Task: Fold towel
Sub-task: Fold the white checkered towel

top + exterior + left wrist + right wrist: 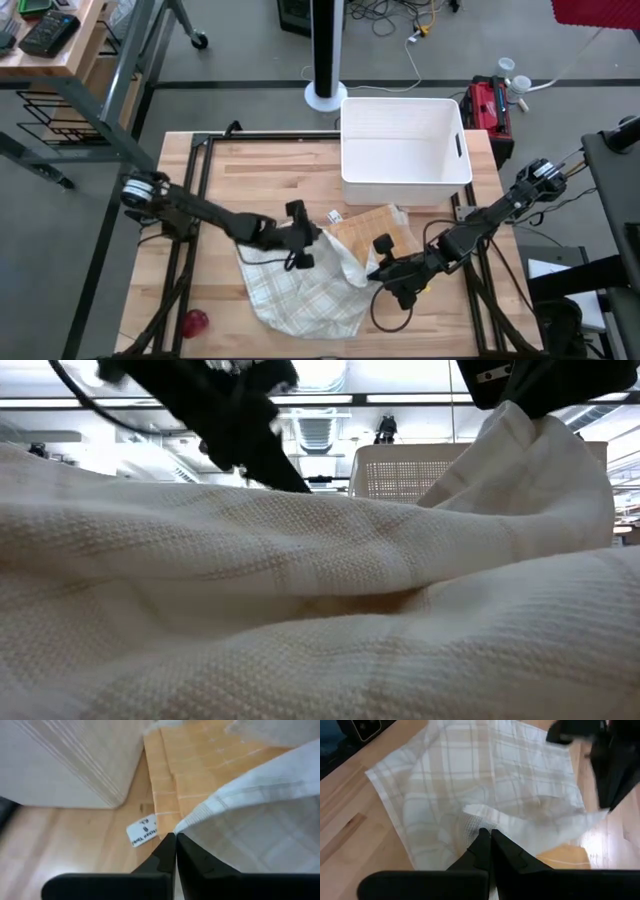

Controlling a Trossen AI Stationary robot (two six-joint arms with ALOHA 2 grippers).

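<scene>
Plaid towel [300, 290] beside white bin [405, 150]: left gripper [318, 237] and right gripper [372, 272] both pinching its edge; fold beginning, next carrying edge across.

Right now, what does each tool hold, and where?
Both hold the towel: left tool shut on a corner of its edge, right tool shut on a raised fold.

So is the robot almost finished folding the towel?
Not yet. Already done: both claws have grabbed the towel. The left claw is shut on one edge, the right claw is shut on another, near the orange cloth. In hand: the pinched parts are lifted off the table. Left to do: the towel is rumpled and mostly spread out, with no neat fold showing.
</scene>
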